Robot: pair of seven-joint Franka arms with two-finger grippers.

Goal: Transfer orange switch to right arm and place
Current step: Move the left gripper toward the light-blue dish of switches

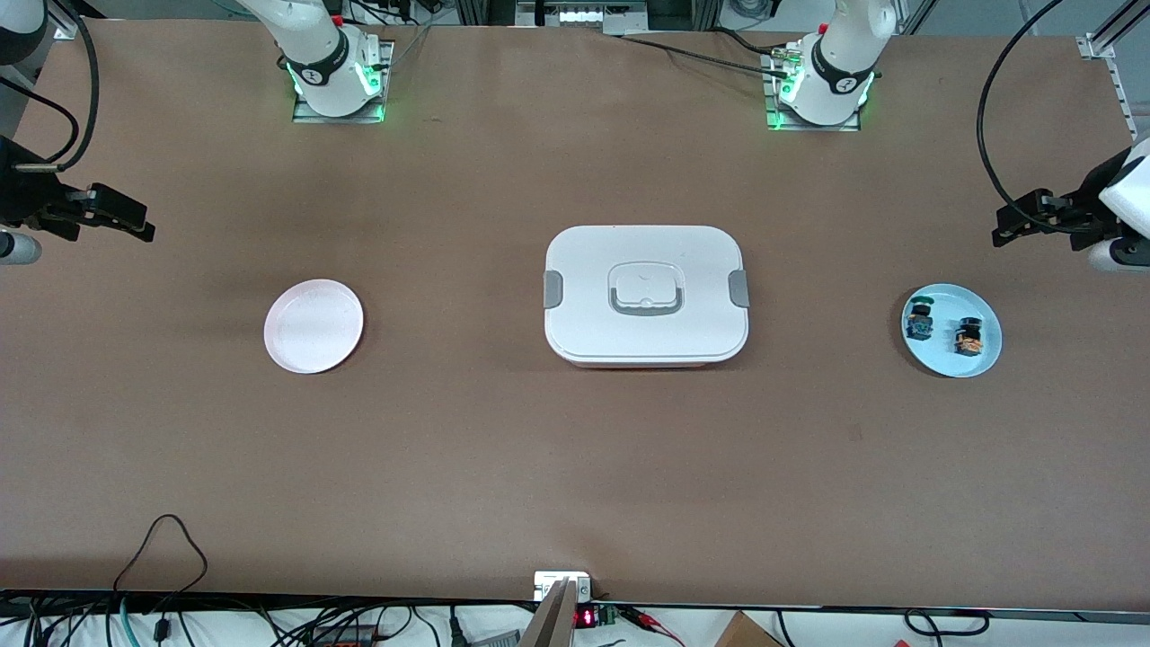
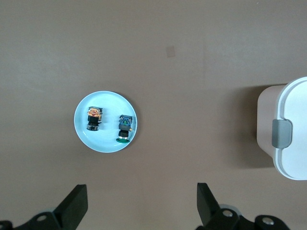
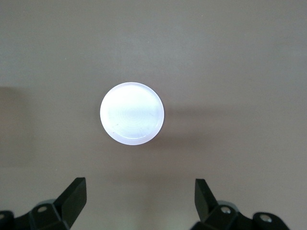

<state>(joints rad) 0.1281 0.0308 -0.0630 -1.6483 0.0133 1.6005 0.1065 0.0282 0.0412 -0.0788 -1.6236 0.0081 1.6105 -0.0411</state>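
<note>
Left gripper (image 1: 1011,226) hangs high over left arm's end of table, fingers spread wide, nothing held. Right gripper (image 1: 135,222) waits over right arm's end, equally wide, empty. Front view: orange switch (image 1: 968,336) lies on blue plate (image 1: 979,364) beside green switch (image 1: 919,320); white lidded box (image 1: 645,295) mid-table; pink plate (image 1: 314,326) toward right arm's end.

Left wrist view: orange switch (image 2: 94,118), green switch (image 2: 124,128) apart on blue plate (image 2: 106,143).

Right wrist view: pink plate (image 3: 132,113) bare, fingertips (image 3: 76,189) parted.
</note>
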